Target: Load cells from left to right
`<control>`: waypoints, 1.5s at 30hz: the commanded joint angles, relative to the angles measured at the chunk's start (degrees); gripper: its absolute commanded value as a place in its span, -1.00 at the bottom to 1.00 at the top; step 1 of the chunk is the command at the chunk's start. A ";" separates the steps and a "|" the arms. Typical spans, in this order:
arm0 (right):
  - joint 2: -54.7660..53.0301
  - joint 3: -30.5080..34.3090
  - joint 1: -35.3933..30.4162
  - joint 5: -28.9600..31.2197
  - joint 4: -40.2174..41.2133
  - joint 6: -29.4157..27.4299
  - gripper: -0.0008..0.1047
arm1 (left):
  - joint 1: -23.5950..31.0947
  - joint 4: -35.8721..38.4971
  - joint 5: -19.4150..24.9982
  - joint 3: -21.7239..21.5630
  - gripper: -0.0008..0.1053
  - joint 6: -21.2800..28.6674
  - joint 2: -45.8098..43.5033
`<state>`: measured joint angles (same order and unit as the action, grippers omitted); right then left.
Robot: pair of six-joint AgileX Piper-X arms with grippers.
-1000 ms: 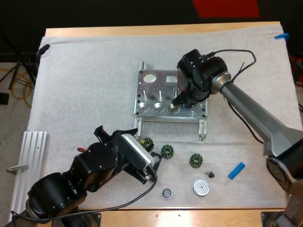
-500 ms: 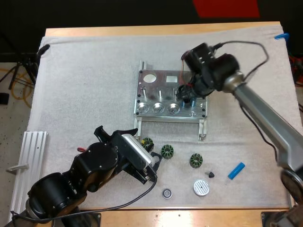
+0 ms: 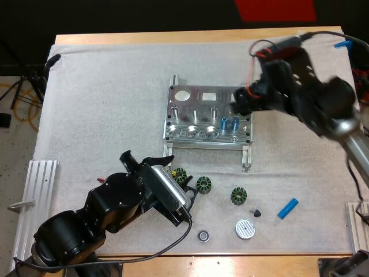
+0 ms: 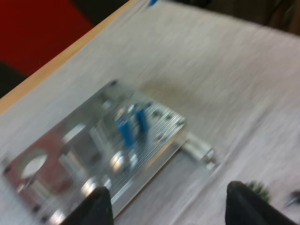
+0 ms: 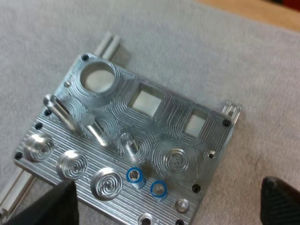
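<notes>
1. The metal fixture (image 3: 199, 101) lies flat near the middle of the white mat (image 3: 104, 92).
2. 2 blue cylinders (image 5: 135, 177) stand upright side by side in the fixture's near row, toward its right end, with 3 round ribbed bosses to their left.
3. The right gripper (image 5: 168, 201) hangs over the fixture with its 2 fingers spread wide and nothing between them. In the high view it is smeared by the fixture's far right corner, probably above the plate rather than touching it.
4. The left gripper (image 4: 168, 206) sits on the near side of the fixture, facing it, with its fingers well apart and clear of any thing.
5. A loose blue cylinder (image 3: 287, 208) lies on the mat to the near right, well apart from the fixture.
6. 3 dark ribbed parts (image 3: 203, 184) lie in a loose row on the near side of the fixture, and the leftmost is just beside the left arm.
7. A silver cap (image 3: 244, 229) and a small ring (image 3: 203, 235) lie nearer the mat's front edge.
</notes>
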<state>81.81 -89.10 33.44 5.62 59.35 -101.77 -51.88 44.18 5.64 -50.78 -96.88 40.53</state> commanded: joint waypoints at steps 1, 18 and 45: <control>-2.70 1.59 -0.07 0.09 -0.70 -0.47 0.46 | -0.23 -2.64 -1.70 -0.41 0.06 -0.06 -0.29; -41.34 31.12 -0.07 2.55 -4.83 3.58 0.46 | -0.40 -11.62 -16.82 -0.41 0.49 -0.06 9.61; -76.81 38.02 -0.07 22.15 12.95 19.58 0.46 | -17.10 -11.33 -14.83 -12.63 0.48 -8.29 33.58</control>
<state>5.90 -51.06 33.44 26.57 71.66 -83.21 -68.64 32.92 -9.38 -62.48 -104.57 73.66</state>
